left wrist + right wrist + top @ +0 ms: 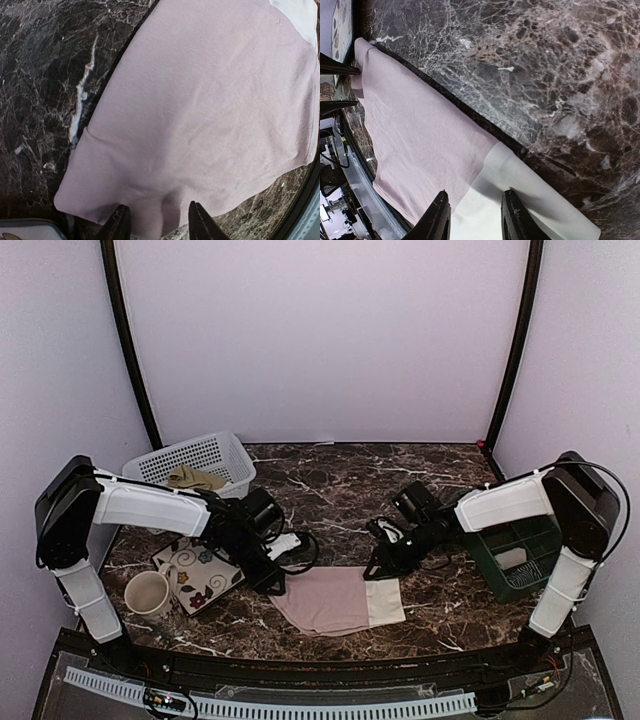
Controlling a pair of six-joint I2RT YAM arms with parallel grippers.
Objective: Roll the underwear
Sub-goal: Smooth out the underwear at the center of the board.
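Note:
The dusty pink underwear (328, 600) with its cream waistband (385, 602) lies flat on the dark marble table near the front edge. My left gripper (276, 582) is open at the garment's left end. In the left wrist view its jaws (157, 226) stand apart over the pink cloth (210, 110), with a small ridge of cloth between them. My right gripper (384, 566) is partly closed at the waistband's far edge. In the right wrist view its jaws (475, 217) straddle the cream band (520, 185). The olive-khaki underwear (195, 478) lies in the white basket.
A white plastic basket (228, 452) stands at the back left. A floral plate (205, 578) and a cream mug (147, 593) sit just left of the left gripper. A green basket (545, 535) stands by the right arm.

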